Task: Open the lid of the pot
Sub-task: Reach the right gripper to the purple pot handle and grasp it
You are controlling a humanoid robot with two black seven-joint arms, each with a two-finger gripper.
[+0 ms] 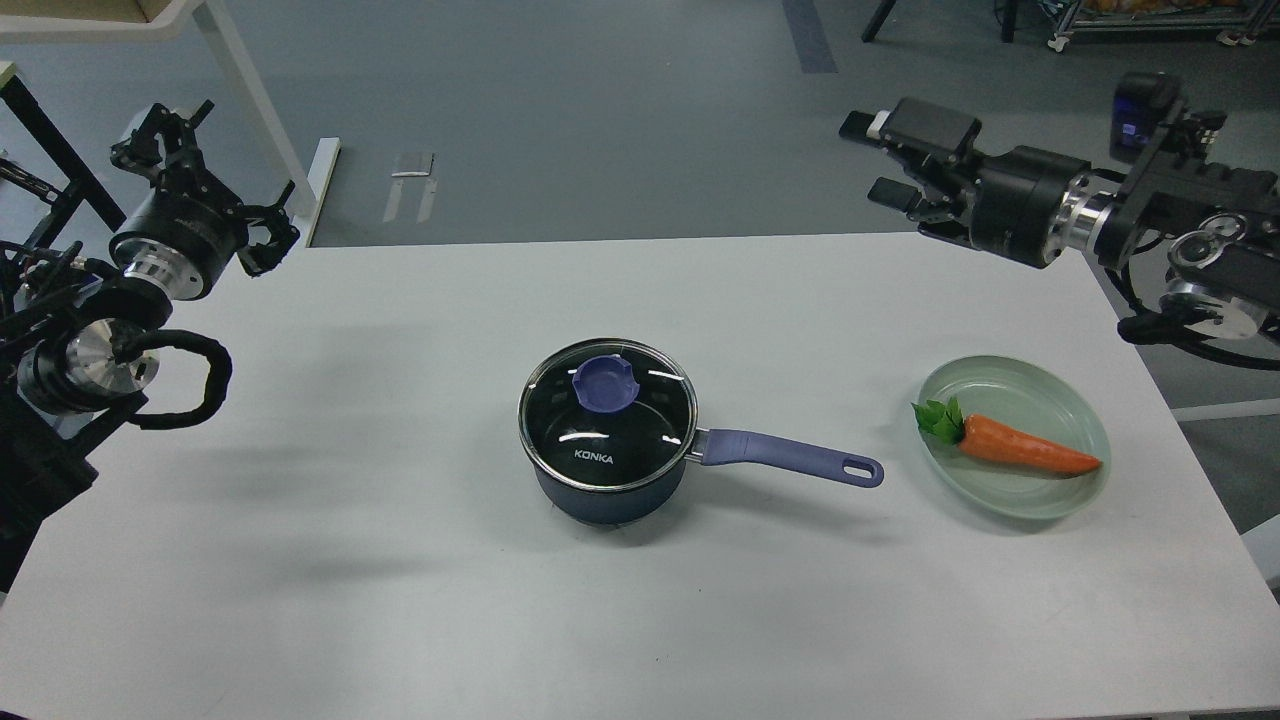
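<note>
A dark blue pot (608, 495) stands at the middle of the white table (400, 560). Its glass lid (608, 425) sits closed on it, with a blue knob (604, 384) on top. The pot's blue handle (790, 458) points right. My right gripper (872, 158) is open, turned to point left, above the table's far right edge, well away from the pot. My left gripper (205, 175) is open and empty, beyond the table's far left corner.
A pale green plate (1075, 408) at the right holds a toy carrot (1015, 448) with green leaves. A white table leg (255, 100) and a black frame (50, 150) stand behind the left arm.
</note>
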